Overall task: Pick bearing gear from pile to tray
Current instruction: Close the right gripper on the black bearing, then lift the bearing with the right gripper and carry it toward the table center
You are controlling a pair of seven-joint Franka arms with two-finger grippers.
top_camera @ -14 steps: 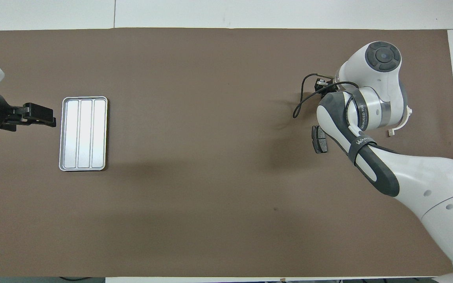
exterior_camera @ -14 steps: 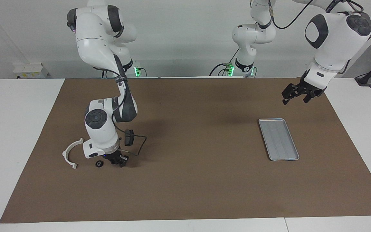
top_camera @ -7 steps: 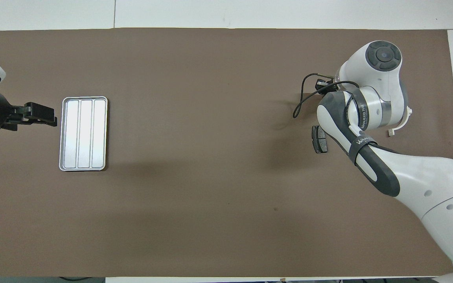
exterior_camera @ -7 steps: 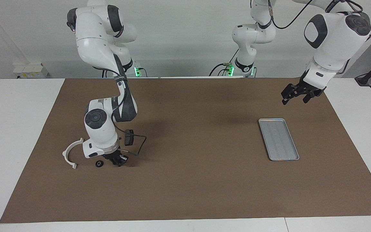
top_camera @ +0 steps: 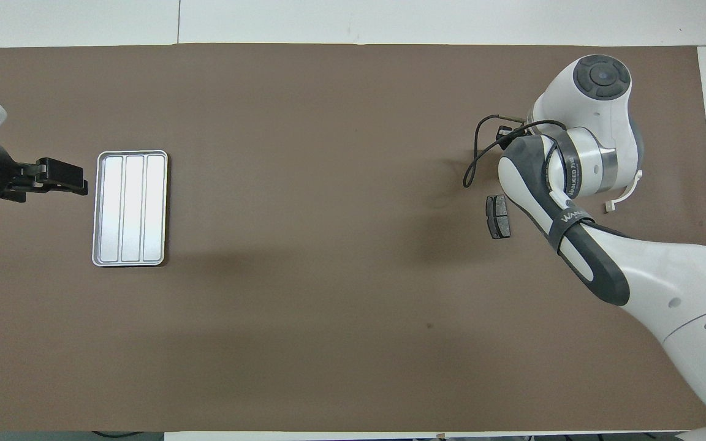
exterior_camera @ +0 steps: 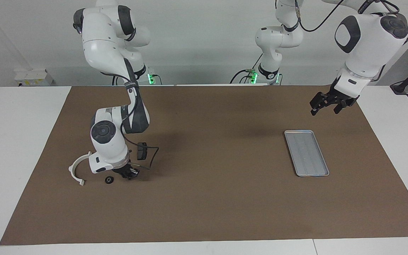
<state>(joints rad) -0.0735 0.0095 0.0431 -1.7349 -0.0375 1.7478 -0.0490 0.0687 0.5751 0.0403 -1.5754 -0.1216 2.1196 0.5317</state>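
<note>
The right gripper point(exterior_camera: 130, 174) has lifted slightly off the pile point(exterior_camera: 109, 180) at the right arm's end of the counter, fingers now pinched shut, seemingly on a small dark part; the tray point(exterior_camera: 306, 153) lies well apart; the left gripper point(exterior_camera: 326, 102) waits near it, fingers wide.

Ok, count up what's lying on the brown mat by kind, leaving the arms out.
White plastic arc: 1
Dark brake pad: 1
Small black round piece: 1
Silver metal tray: 1
Total in view: 4
</note>
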